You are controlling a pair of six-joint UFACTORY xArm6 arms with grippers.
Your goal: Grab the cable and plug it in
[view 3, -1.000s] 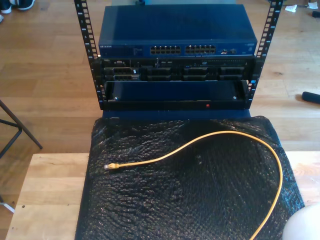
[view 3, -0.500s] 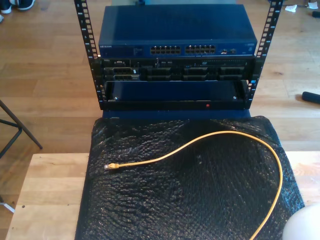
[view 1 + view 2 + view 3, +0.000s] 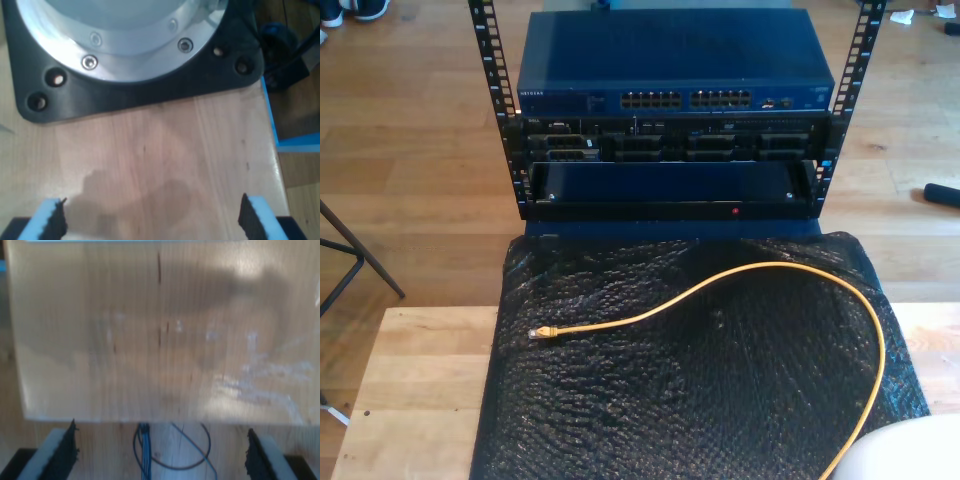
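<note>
With both end effectors held agape over bare counter, the thin yellow-orange network cable (image 3: pixel 760 270) is best gripped just behind its clear plug (image 3: pixel 538 332).

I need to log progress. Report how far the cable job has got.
Nothing looks done yet. The yellow cable lies loose on the black bubble wrap, its plug free, away from the switch's ports. My first tool and second tool are open over bare wood. Grabbing and plugging remain.
</note>
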